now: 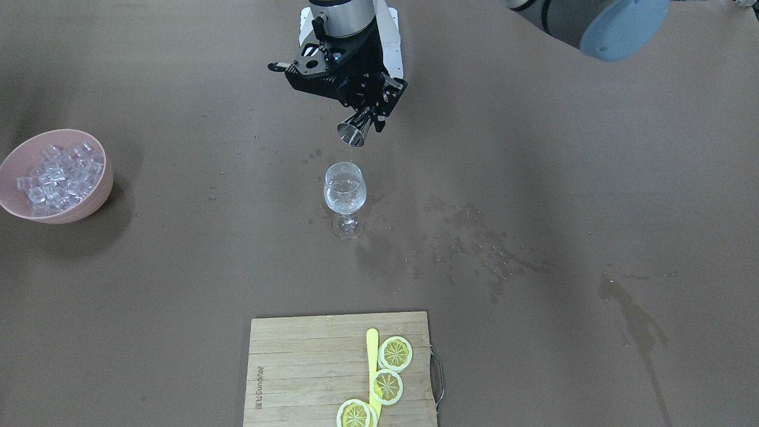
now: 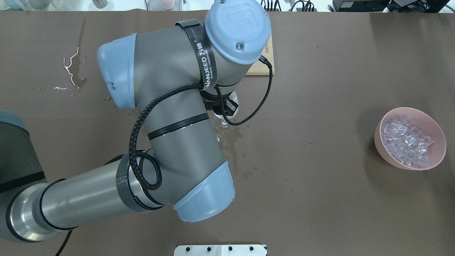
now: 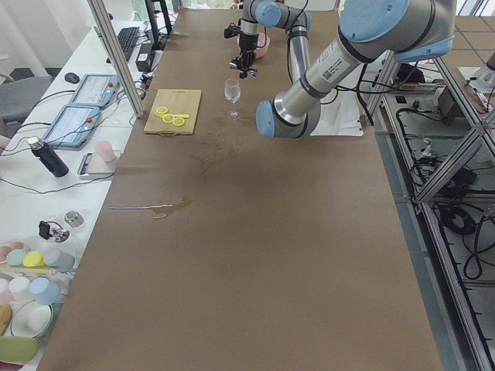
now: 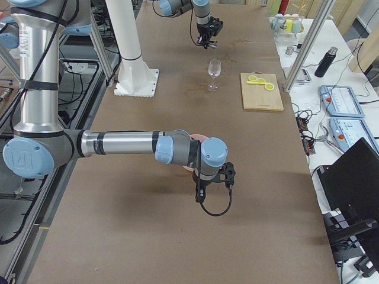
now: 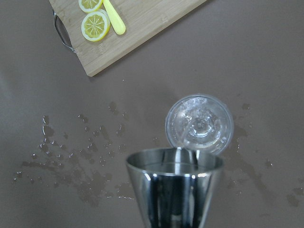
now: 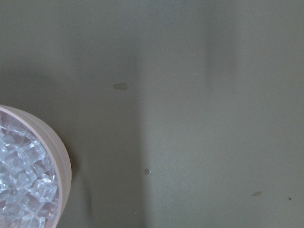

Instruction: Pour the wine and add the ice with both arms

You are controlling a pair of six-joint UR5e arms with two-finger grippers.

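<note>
The wine (image 1: 344, 200) sits in a stemmed glass (image 1: 345, 178) just below the left hand (image 1: 369, 120), which grips a tilted steel measuring cup (image 1: 353, 131) over its rim. The ice (image 1: 59, 175) fills a pink bowl (image 1: 92, 206) beside the right hand (image 4: 201, 190); whether that hand is open or closed cannot be told.
</note>
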